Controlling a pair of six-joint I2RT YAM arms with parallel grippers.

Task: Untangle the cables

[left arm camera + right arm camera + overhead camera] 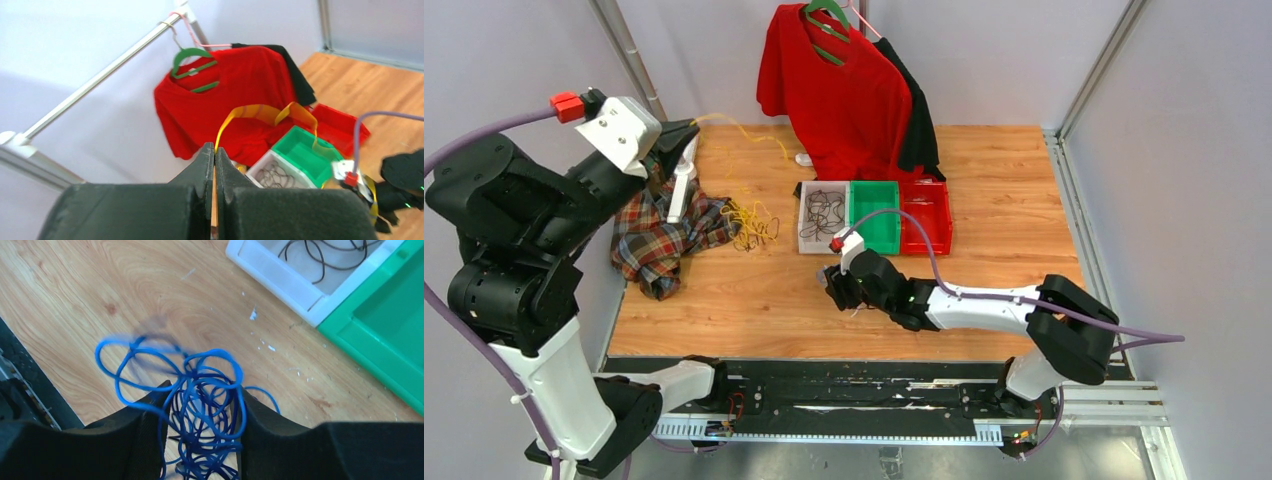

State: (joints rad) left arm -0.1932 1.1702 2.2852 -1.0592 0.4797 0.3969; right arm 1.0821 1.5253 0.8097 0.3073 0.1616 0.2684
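Blue thin looping cable (192, 375), bunched, is being released from my right gripper's (202, 395) jaws over the wooden table's (984, 180) middle, clear of the thin yellow cable (250, 110), which my raised left gripper (215, 150) pinches for separation.

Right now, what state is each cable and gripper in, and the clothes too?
left gripper: shut on yellow cable, raised.
yellow cable: partly heaped on table, one strand lifted.
right gripper: releasing blue cable.
blue cable: tangled, between the jaws.
black cable: coiled in white bin.
red shirt: hanging.
plaid cloth: crumpled on table.
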